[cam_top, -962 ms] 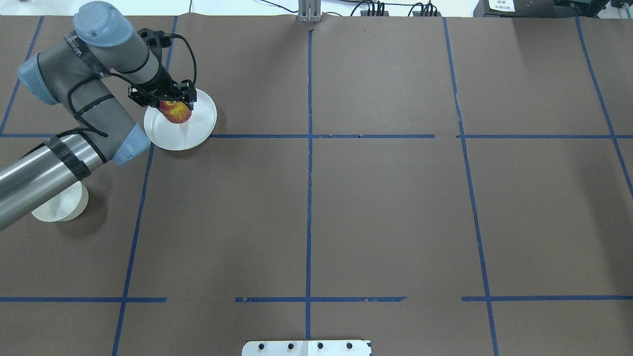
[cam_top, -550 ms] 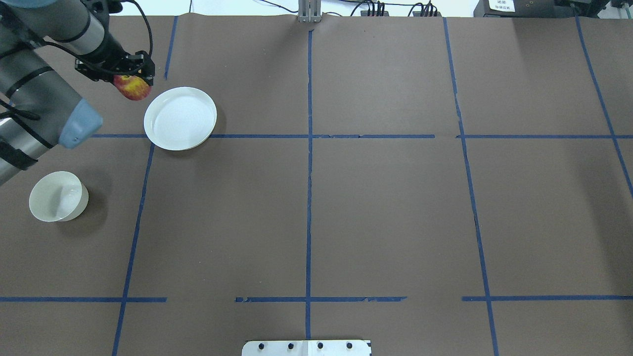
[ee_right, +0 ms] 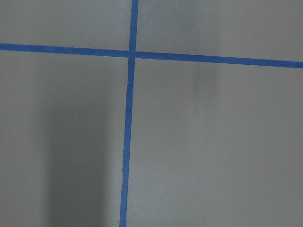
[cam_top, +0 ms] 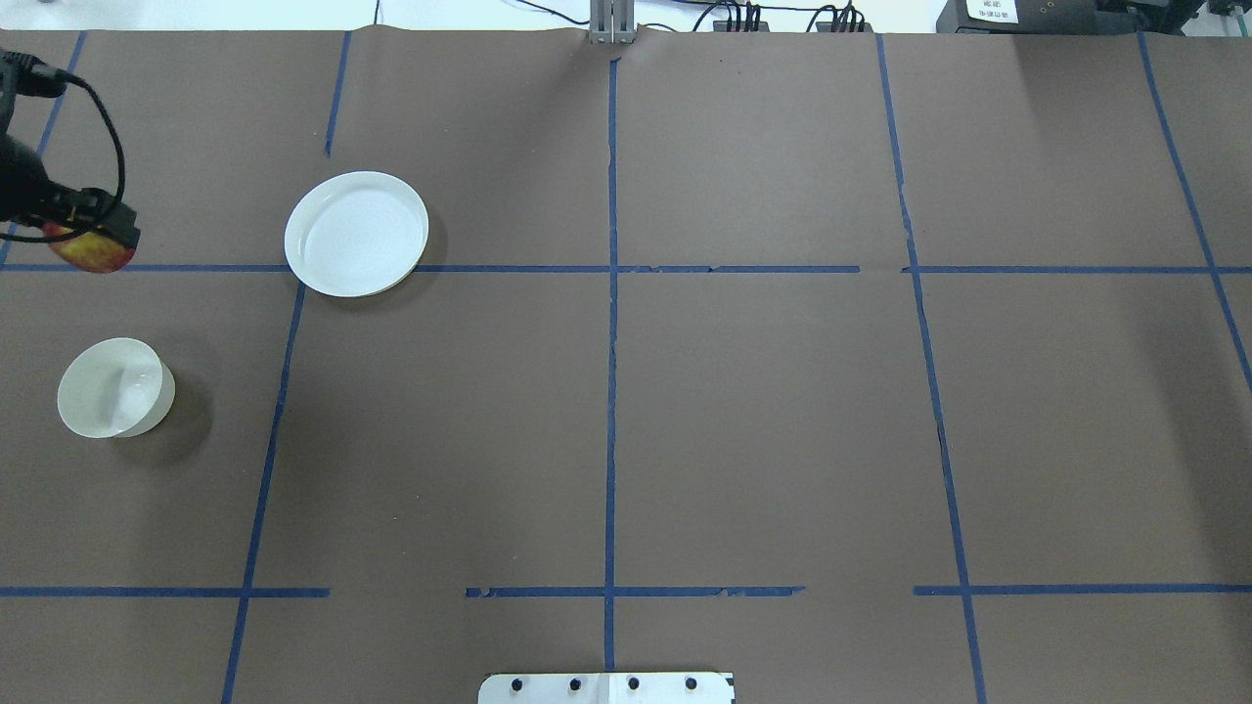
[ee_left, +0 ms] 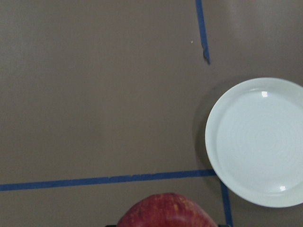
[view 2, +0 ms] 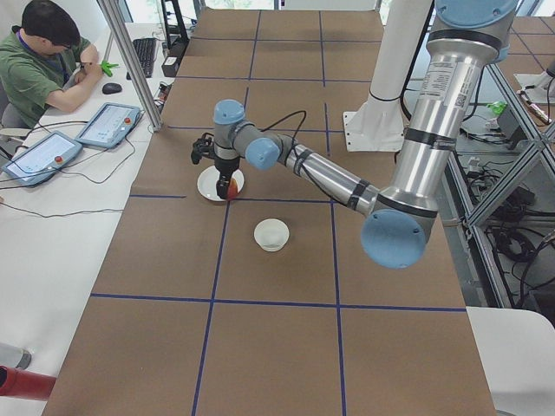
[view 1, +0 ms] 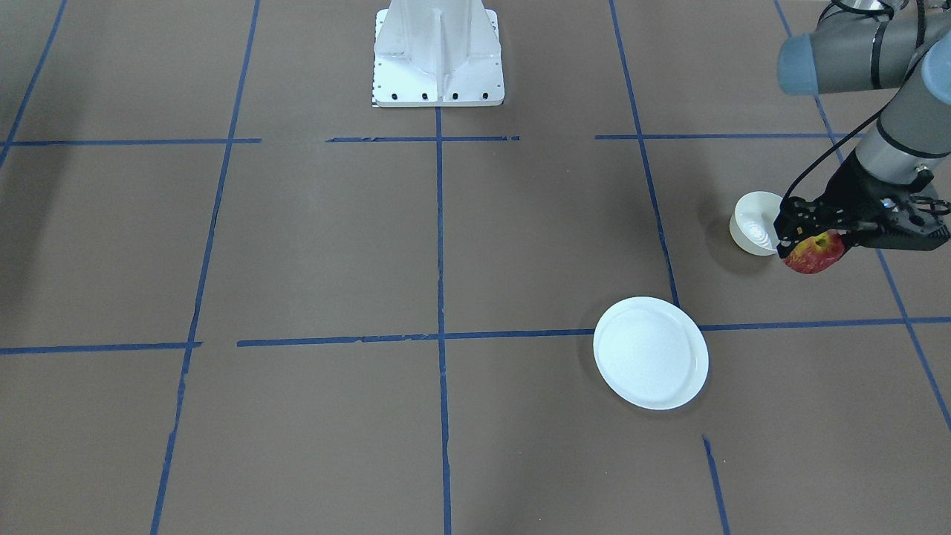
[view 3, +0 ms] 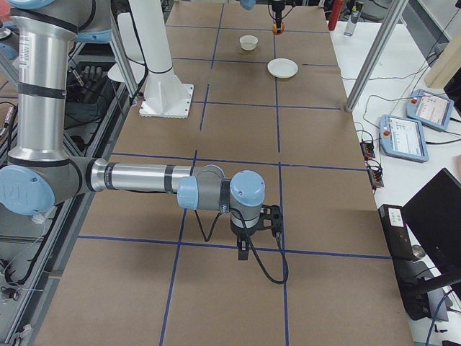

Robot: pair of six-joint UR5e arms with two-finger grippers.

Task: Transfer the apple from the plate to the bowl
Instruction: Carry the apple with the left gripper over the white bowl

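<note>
Red and yellow, the apple (cam_top: 93,256) hangs in the air at the left edge of the table (cam_top: 763,411), clamped between the fingers of the left gripper (cam_top: 96,238). The bowl (cam_top: 110,388) stands nearby, and the plate (cam_top: 356,235) lies further right. The right gripper (view 3: 245,245) hovers near the right edge; I cannot tell how its fingers stand.

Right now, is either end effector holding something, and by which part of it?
The left end effector grips the apple by its upper part, and the lower half hangs free. The right end effector holds nothing.
</note>
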